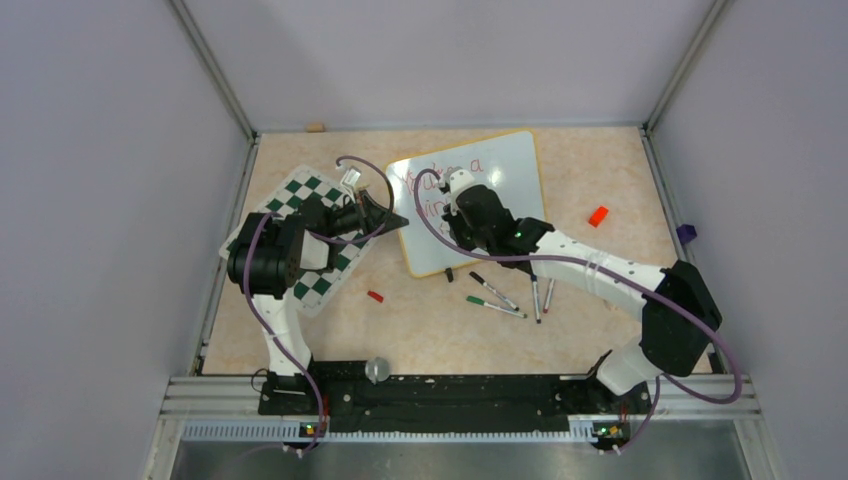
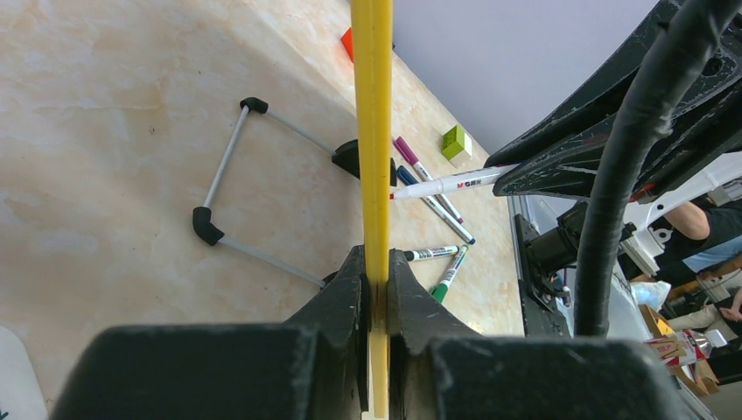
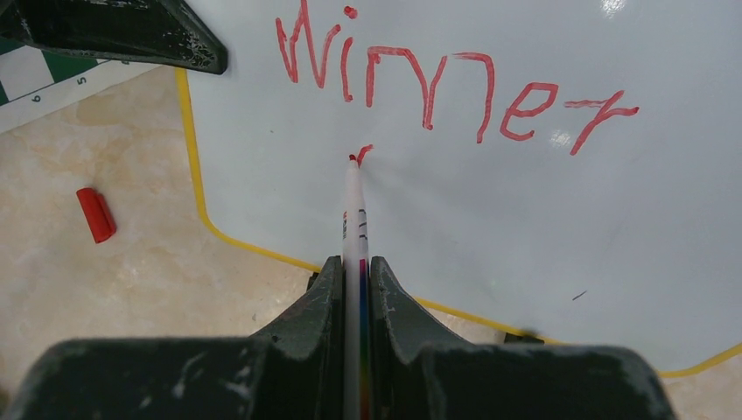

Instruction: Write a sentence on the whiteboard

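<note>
Top view: the whiteboard [image 1: 505, 185] lies far of centre on the table, its long edges running across and the right end slightly farther. The left gripper [image 1: 399, 222] grips its left edge beside the chess mat [image 1: 300, 195]. The right gripper [image 1: 458, 208] hangs over the board and hides part of the red writing. Loose markers [image 1: 497, 298], a red cap [image 1: 375, 296] and an orange block [image 1: 598, 215] lie nearby.

Left wrist: the board's yellow frame [image 2: 372, 131] shows edge-on, pinched between the fingers [image 2: 346, 293]. A wire stand [image 2: 229, 179] lies under it. The held marker [image 2: 451, 184] touches the board's hidden face.

Right wrist: the jaws are clamped on the marker, its tip on the board below the red word "Winner" [image 3: 455, 92], at a short red stroke. The board's right side is cut off.
</note>
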You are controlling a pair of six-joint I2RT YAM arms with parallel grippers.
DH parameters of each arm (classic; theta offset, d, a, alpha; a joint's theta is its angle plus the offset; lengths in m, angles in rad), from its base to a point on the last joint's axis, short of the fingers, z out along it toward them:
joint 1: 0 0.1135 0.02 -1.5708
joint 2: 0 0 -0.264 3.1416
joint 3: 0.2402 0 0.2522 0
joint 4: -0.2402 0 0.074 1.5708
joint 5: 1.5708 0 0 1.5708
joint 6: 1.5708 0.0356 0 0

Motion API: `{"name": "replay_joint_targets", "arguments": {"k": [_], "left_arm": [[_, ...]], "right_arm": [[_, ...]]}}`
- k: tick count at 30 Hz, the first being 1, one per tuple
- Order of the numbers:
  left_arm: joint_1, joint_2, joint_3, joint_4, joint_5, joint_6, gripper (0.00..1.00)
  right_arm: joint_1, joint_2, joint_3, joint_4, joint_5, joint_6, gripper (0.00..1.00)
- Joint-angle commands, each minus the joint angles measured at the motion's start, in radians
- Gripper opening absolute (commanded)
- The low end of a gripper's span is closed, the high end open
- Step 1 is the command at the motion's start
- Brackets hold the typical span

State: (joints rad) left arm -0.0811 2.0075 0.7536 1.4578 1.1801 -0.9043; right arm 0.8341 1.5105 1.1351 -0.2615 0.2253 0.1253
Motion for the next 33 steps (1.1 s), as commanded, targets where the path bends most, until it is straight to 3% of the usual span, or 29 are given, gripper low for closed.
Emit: {"name": "replay_joint_targets", "arguments": {"k": [1,33], "left_arm": [[0.007,-0.029,0.018,0.075,-0.004,0.04,0.0],[0.007,-0.029,0.018,0.071,-0.007,0.045,0.0]], "right_arm": [[-0.01,0.018,0.049,0.027,0.052,-0.019,0.0],[-0.065,-0.041,-0.003,0.002,0.072,-0.008,0.0]]}}
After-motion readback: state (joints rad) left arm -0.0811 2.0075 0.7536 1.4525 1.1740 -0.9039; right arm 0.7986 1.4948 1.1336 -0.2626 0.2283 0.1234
